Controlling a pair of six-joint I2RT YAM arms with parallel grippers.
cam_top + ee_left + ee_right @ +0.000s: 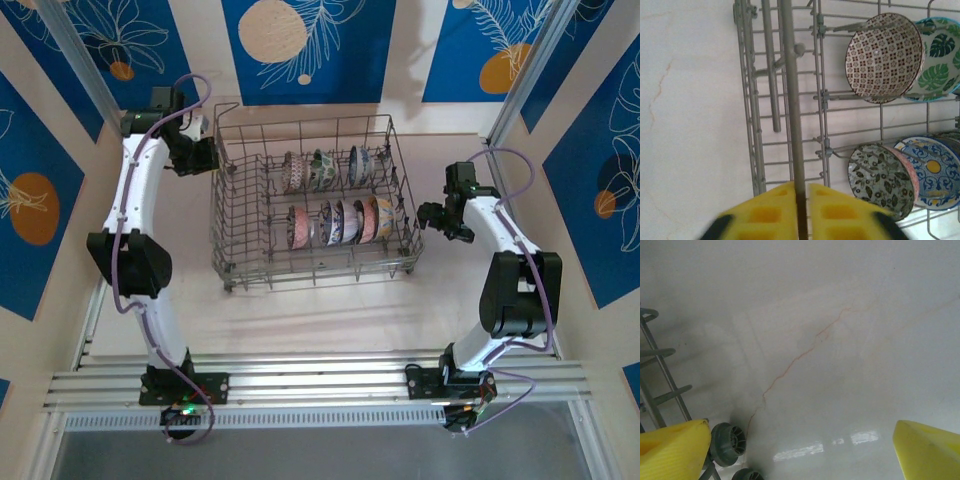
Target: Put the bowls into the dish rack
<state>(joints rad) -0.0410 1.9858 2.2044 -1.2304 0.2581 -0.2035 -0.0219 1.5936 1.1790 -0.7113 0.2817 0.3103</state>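
Small patterned ceramic bowls [340, 220] stood in 2 rows inside the grey wire dish rack [228, 235] on the white bench [300, 320]. The left claw [801, 189] pinched its rim wire; the right claw [437, 218] gaped, empty. Loading looked done; next, release and withdraw.

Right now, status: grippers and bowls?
Left gripper astride rim of grey wire dish rack, grip unclear. Right gripper open, empty. Patterned ceramic bowls racked. Nothing blocking.
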